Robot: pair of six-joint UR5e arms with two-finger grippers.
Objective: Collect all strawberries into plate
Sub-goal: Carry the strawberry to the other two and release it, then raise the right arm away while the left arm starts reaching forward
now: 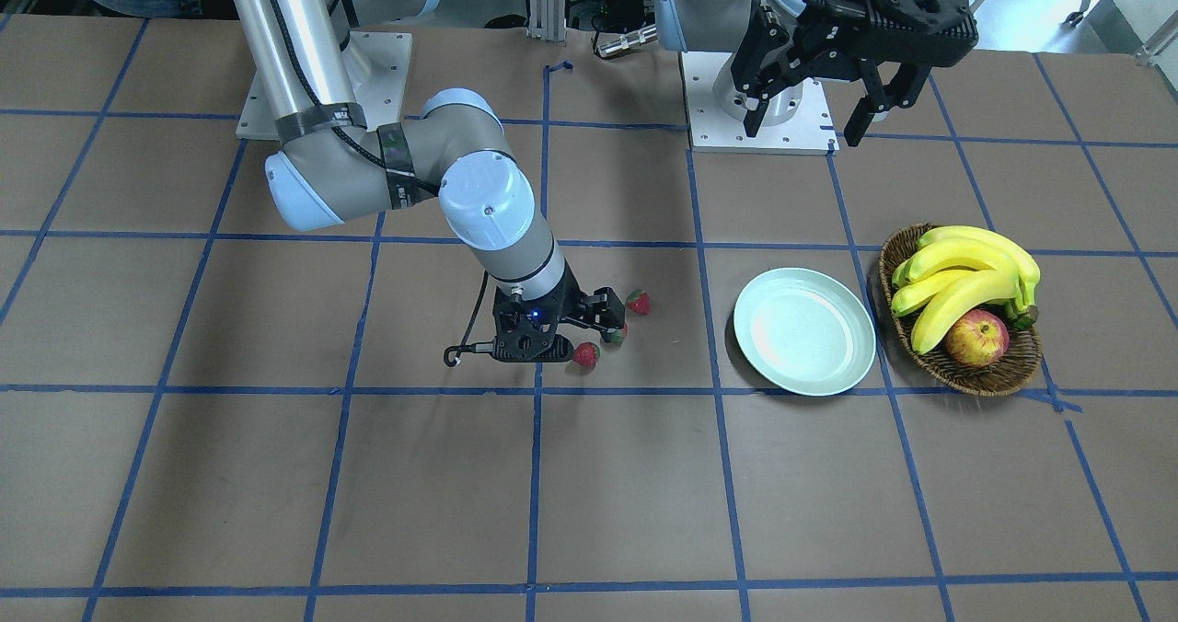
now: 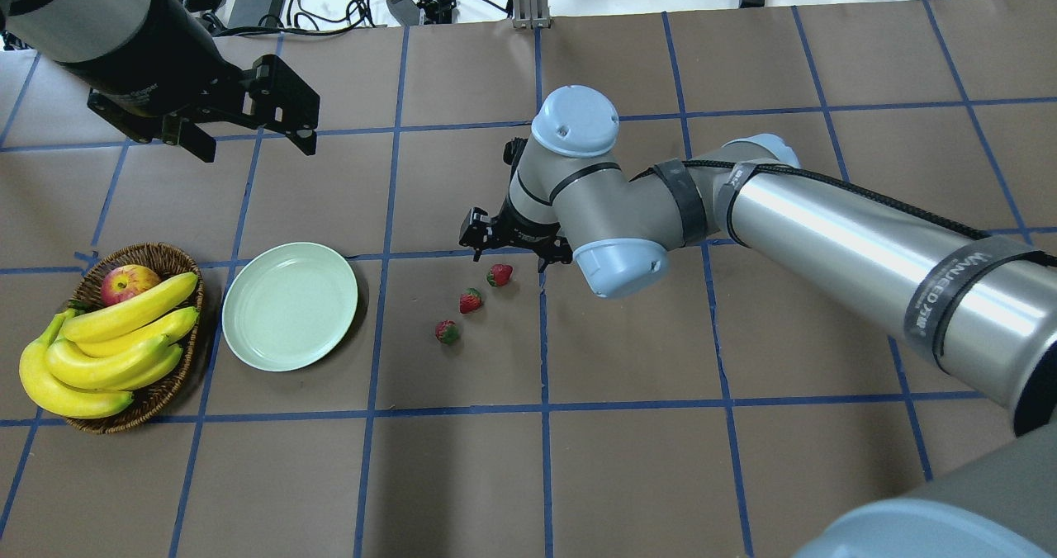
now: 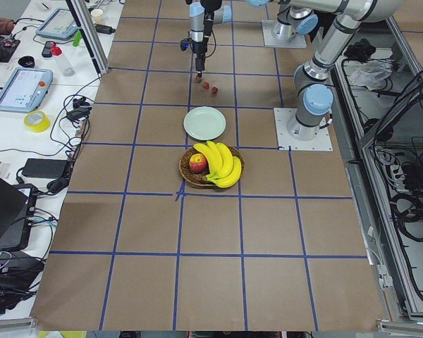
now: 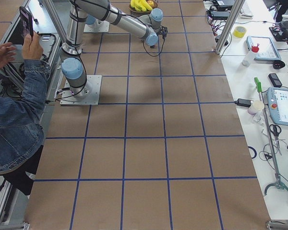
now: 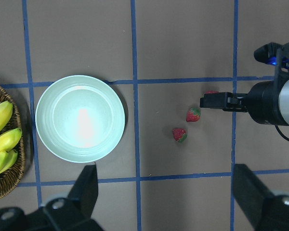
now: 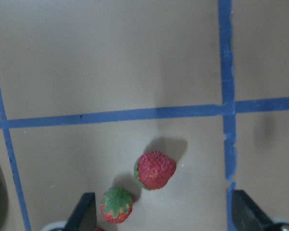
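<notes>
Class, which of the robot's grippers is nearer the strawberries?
Right. The right gripper is open just over the strawberries; the left gripper hangs open high above, over by the plate.

smooth glossy plate, rough wicker basket, dimpled strawberries, matt paper-like table cover.

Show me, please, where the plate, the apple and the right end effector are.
plate (image 2: 289, 306): overhead exterior view, bare middle of the dish.
apple (image 1: 976, 338): exterior front-facing view, its red front side.
right end effector (image 2: 509, 259): overhead exterior view, midway between its open fingertips.
</notes>
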